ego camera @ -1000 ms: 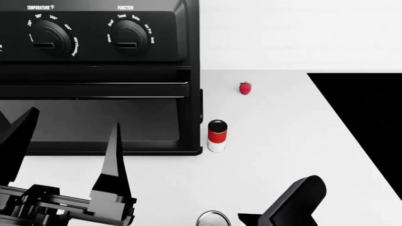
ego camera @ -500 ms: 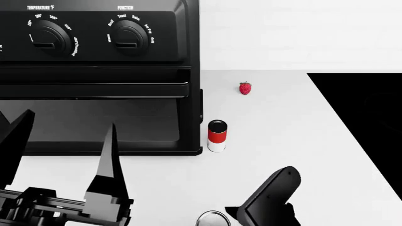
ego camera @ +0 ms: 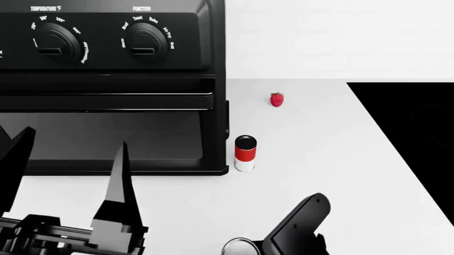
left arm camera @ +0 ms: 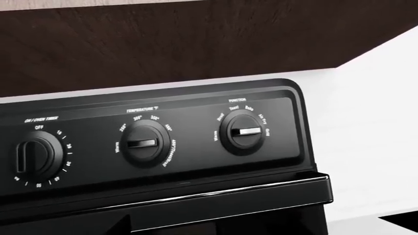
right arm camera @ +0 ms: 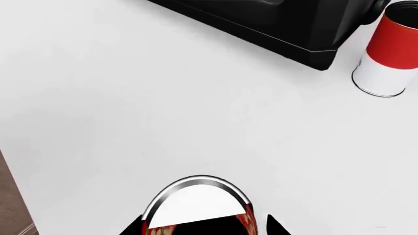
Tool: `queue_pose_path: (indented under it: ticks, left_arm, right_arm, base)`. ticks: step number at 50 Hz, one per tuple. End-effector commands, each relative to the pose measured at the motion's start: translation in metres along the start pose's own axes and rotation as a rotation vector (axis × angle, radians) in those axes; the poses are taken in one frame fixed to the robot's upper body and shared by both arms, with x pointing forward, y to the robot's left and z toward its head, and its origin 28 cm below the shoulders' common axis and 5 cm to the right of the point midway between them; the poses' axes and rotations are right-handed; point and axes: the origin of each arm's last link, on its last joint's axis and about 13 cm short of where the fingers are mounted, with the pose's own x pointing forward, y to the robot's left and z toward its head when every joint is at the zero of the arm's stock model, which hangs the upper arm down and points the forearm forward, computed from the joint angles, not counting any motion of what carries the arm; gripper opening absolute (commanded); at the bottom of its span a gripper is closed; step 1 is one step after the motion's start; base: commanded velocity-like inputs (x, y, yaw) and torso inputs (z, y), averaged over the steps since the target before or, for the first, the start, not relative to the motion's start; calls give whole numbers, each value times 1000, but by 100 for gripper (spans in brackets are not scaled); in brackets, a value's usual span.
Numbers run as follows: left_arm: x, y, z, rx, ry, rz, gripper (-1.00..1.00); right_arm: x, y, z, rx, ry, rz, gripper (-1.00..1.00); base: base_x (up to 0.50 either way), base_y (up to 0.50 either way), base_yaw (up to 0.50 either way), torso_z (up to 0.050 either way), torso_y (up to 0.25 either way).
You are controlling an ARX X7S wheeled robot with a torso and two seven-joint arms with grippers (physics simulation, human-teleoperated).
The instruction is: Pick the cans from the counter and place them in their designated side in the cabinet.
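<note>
While I watch from the head camera, these are my readings.

Right end effector: low in the head view, its dark body just beside the silver lid at the bottom edge. In the right wrist view only two dark finger tips show at the frame's edge, one on each side of the can's top. I cannot tell whether they press on it or stand off it.

Wide can: upright on the counter, silver lid up, red label just showing under the rim. It sits right at the right end effector, between its finger tips as the wrist camera frames it.

Left end effector: fingers spread wide apart, nothing between them, hanging over the counter's near edge in front of the toaster oven. Its wrist camera looks at the oven's three dials and the dark wood cabinet above.

Slim can: upright, red over white with a dark top, just beside the oven's front right corner. It is well apart from both end effectors, beyond the right one.

Strawberry: farther back on the counter, apart from the slim can.

Cooktop: black, set in the counter on the right side.
</note>
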Motion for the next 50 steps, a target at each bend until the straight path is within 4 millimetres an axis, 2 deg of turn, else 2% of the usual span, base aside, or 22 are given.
queue_pose_path:
  ticks: [1,17,34,50]
  left_arm:
    - [-2,1,0,-2,-1,2,100]
    - [-3,2,0,-7,-1,5,100]
    - [-4,2,0,-6,5,-3,100]
    - [-8,0,-3,-14,15,-5,100]
  right_arm:
    - [2,1,-4,2,3,2,-100]
    - [0,3,-1,-10,-27,-4,-100]
    - [-25,1,28,-55,-273,-117,-100]
    - [-50,-11,73,-50,-555,-218,-100]
  base:
    - [0,0,0,0,0]
    - [0,1,1,0,0]
    - [0,0,0,0,0]
    - [0,0,0,0,0]
